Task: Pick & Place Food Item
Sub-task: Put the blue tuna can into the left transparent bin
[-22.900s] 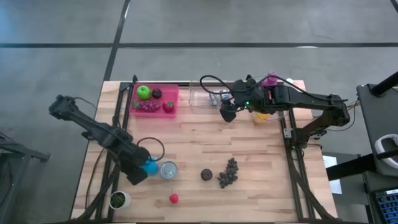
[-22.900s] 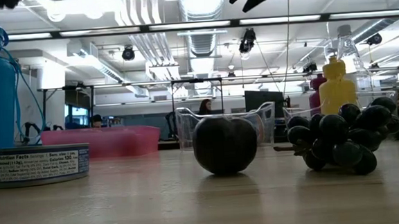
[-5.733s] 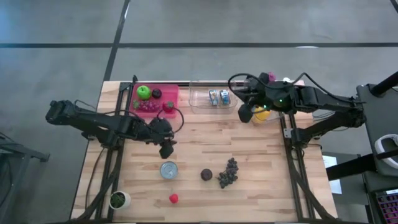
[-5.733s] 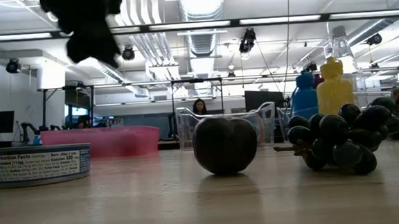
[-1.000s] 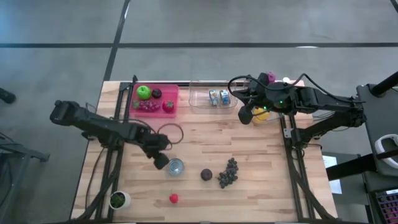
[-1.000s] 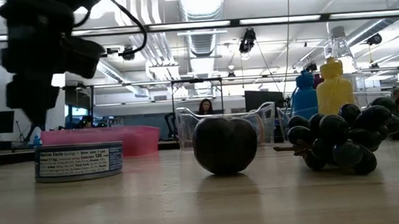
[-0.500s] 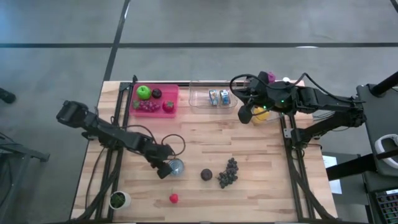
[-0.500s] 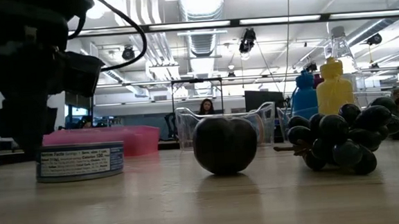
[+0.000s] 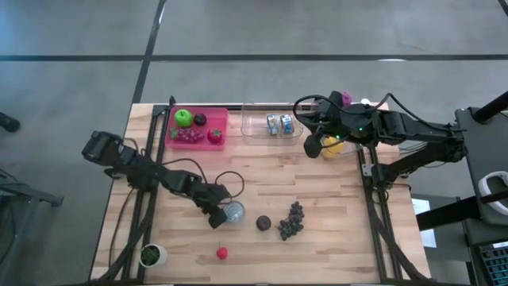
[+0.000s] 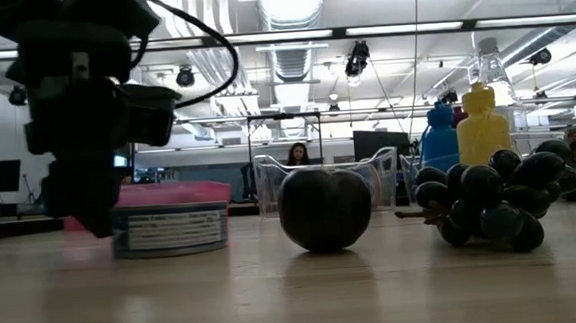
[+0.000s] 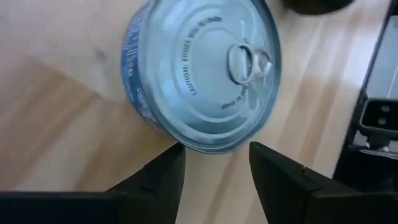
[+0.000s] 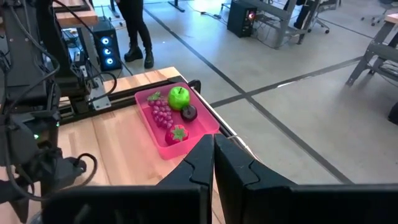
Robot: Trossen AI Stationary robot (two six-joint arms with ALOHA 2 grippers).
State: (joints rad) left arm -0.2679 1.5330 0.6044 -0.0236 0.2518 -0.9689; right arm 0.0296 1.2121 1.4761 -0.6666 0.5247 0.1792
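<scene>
A flat tin can (image 9: 233,212) stands on its base on the wooden table, pull-tab lid (image 11: 249,60) up, left of a dark plum (image 9: 263,223) and a bunch of dark grapes (image 9: 291,220). My left gripper (image 9: 217,216) is low at the can's left side, fingers open, with the can (image 11: 199,68) just beyond the fingertips rather than between them. In the low view the gripper (image 10: 90,199) stands beside the can (image 10: 167,229). My right gripper (image 9: 313,147) hangs shut at the far right with nothing in it (image 12: 213,152). My left gripper meets the can's side wall (image 11: 205,148) with its two open fingertips (image 11: 171,163), coming slanting down from the table's left. The can is wider than the gap and stays outside the fingers. It stands upright on the table.
A pink tray (image 9: 223,119) at the far left holds an apple, grapes, a plum and a strawberry. A clear bin (image 9: 254,133) holds two cans. Bottles (image 9: 335,145) stand by the right gripper. A strawberry (image 9: 222,253) and a small pot (image 9: 151,255) sit near the front.
My left gripper has moved toward the table's right edge, staying open. The can has slid along the table to the right with it, closer to the plum, still upright.
</scene>
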